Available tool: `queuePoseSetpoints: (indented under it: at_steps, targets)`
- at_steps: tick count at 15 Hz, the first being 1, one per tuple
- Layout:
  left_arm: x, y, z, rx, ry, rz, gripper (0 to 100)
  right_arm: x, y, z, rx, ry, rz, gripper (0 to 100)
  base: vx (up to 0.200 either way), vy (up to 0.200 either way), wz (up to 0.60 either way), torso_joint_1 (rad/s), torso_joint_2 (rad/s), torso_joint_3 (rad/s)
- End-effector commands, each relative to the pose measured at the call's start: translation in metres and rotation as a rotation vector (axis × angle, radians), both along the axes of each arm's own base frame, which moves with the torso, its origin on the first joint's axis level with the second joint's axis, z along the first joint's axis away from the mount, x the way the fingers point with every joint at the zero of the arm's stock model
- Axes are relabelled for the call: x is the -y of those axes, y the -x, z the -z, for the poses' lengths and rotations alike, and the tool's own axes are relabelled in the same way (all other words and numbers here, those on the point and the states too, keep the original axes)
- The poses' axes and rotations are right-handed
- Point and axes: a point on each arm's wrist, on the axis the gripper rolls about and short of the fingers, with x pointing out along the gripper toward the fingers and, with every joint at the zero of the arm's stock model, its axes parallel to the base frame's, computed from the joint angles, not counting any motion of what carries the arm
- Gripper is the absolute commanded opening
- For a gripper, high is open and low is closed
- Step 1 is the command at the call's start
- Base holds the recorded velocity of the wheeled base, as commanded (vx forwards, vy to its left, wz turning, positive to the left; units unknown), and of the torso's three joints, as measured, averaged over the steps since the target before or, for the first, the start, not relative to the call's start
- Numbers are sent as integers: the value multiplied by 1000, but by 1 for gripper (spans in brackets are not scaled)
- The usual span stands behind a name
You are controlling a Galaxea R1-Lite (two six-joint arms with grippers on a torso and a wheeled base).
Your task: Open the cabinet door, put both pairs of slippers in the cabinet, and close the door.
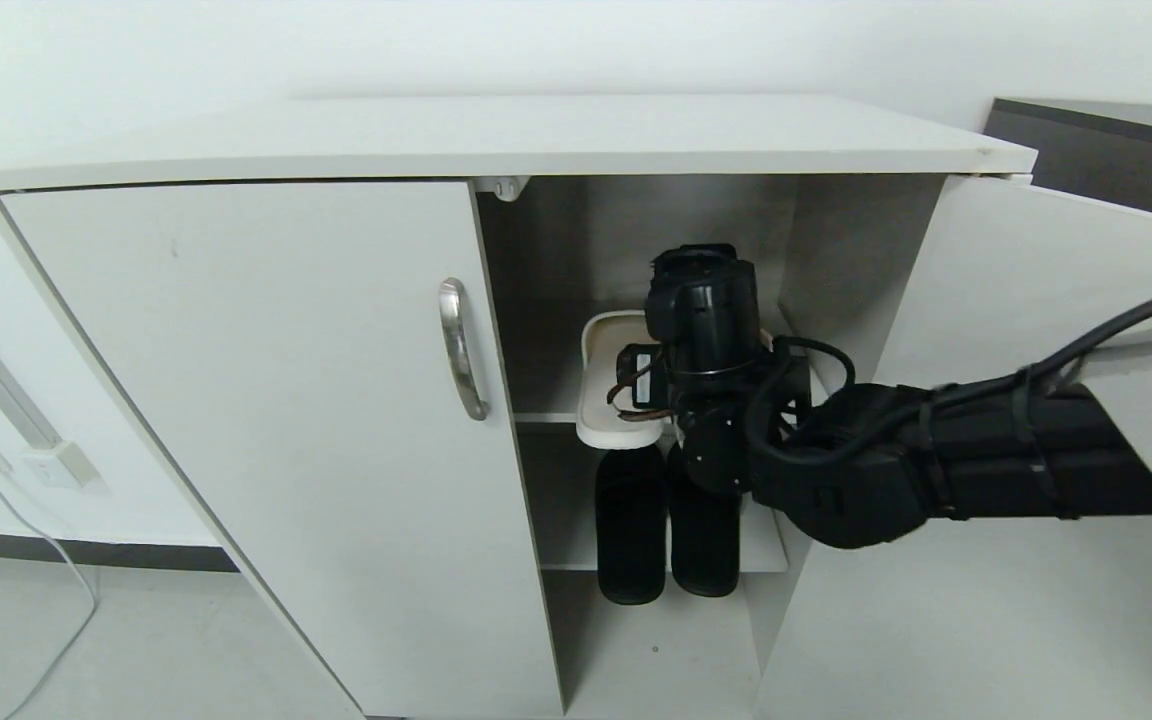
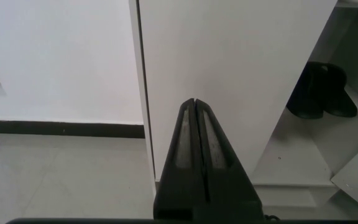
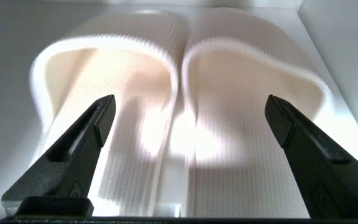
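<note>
The white cabinet (image 1: 496, 140) has its left door (image 1: 266, 420) shut and its right door (image 1: 1046, 300) swung open. A white pair of slippers (image 3: 185, 112) lies side by side on the upper shelf, its heel edge (image 1: 606, 420) overhanging the shelf front. My right gripper (image 3: 188, 127) is open, its fingers (image 3: 79, 149) spread on either side of the white slippers' heels, touching neither. A black pair of slippers (image 1: 666, 530) rests on the lower shelf (image 1: 766, 545), also seen as the black slippers (image 2: 322, 93). My left gripper (image 2: 194, 115) is shut and empty, in front of the shut left door (image 2: 229, 62).
A metal handle (image 1: 461, 350) is on the left door. The bottom compartment floor (image 1: 656, 660) is bare. A wall socket with a white cable (image 1: 46, 540) is low at the left, above grey floor (image 2: 61, 180).
</note>
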Motion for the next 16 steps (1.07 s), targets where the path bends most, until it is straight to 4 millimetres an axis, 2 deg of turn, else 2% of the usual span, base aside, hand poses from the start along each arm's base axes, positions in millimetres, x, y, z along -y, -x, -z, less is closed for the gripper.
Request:
queuePoseSetpoints:
  at_steps: [1,2,5,6,16]
  targets:
    - [0,0,0,0,0,-1,0,14,43,-15,20,-26,-62,100,0,0,0,0,0,0]
    - [0,0,0,-2,0,-1,0,19,57,-12,23,-31,-87,100,0,0,0,0,0,0]
    - [0,0,0,0,-1,-1,0,26,76,6,18,-24,-122,100,0,0,0,0,0,0]
    - [0,0,0,-2,-1,-1,0,24,77,8,24,-30,-130,0,0,0,0,0,0,0]
    - [0,0,0,-2,0,-1,0,23,77,19,5,-1,-129,0,0,0,0,0,0,0]
